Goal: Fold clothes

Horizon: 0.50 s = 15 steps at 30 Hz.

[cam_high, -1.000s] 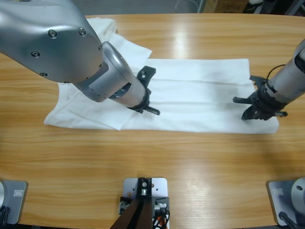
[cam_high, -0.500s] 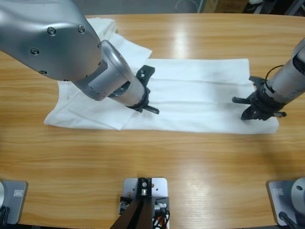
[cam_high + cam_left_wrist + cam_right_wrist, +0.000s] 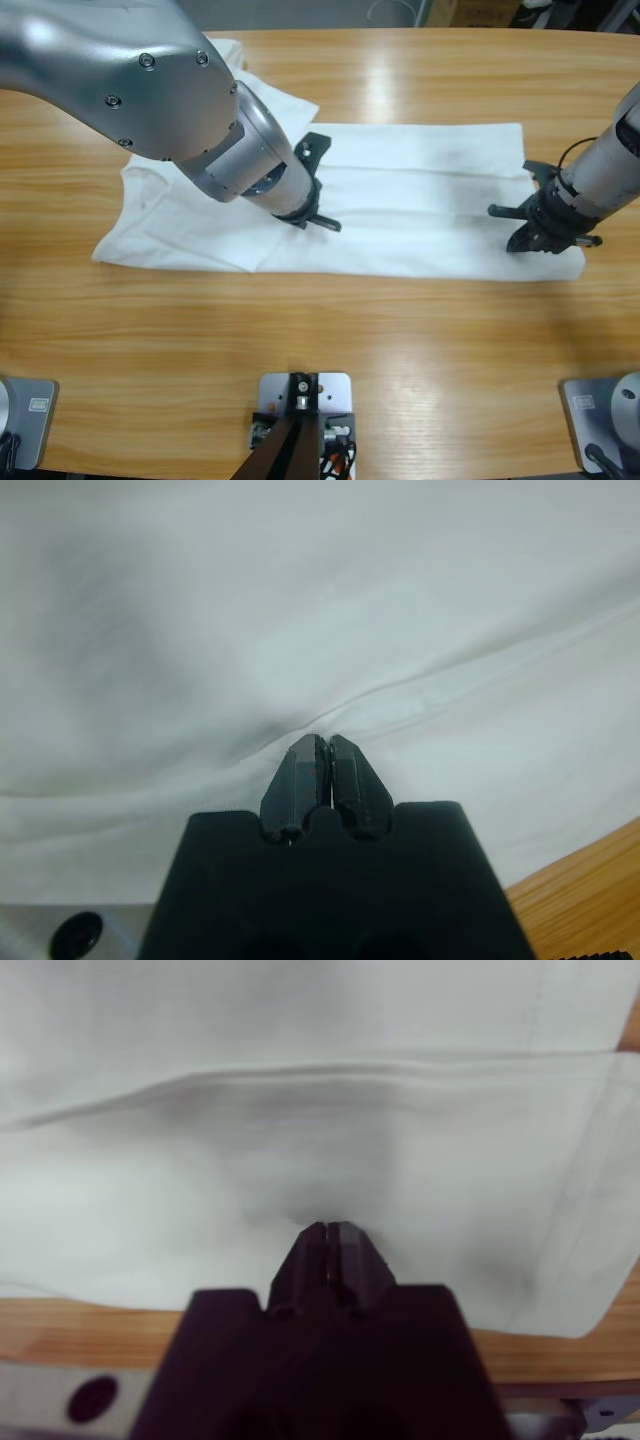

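T-shirt (image 3: pixel 420 200): white, spread flat lengthwise on table (image 3: pixel 400 340), folded lengthwise, soft creases. Left gripper (image 3: pixel 322 748) and right gripper (image 3: pixel 327 1235) both closed empty, resting on its cloth.

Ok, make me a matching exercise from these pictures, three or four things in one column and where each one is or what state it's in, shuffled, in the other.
Things:
1. left gripper
2. right gripper
3. white T-shirt
4. wooden table

Places or states:
A. spread flat across the middle of the table, folded into a long band
B. bare along the near edge, below the cloth
C. jaws shut, empty, resting on cloth near the shirt's middle, at a fold line
D. jaws shut, empty, resting on cloth near the shirt's end, close to its near corner

Pairs: 1-C, 2-D, 3-A, 4-B
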### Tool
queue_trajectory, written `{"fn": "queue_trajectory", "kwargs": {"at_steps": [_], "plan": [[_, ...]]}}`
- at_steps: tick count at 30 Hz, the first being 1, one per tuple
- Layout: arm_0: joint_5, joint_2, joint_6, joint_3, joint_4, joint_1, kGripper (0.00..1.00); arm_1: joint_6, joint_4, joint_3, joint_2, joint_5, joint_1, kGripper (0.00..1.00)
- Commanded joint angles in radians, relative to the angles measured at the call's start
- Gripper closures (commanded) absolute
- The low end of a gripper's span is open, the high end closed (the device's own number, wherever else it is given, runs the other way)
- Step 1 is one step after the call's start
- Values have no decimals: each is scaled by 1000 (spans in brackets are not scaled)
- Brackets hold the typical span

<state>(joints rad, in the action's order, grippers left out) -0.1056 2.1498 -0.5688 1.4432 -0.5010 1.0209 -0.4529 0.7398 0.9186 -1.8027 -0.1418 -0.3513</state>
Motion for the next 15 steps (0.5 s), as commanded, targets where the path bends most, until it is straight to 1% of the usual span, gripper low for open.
{"fn": "queue_trajectory", "kwargs": {"at_steps": [1, 8, 12, 15], "plan": [[9, -28, 51, 23, -3, 10, 1000, -7, -13, -26, 11, 7, -15, 1000], [108, 27, 151, 46, 24, 56, 1000, -5, -16, -24, 4, 7, -15, 1000], [117, 68, 152, 40, 5, 57, 1000, -3, -16, -24, 2, 7, -15, 1000], [75, 77, 147, 36, -5, 36, 1000, -1, -16, -24, 0, 7, -15, 1000]]}}
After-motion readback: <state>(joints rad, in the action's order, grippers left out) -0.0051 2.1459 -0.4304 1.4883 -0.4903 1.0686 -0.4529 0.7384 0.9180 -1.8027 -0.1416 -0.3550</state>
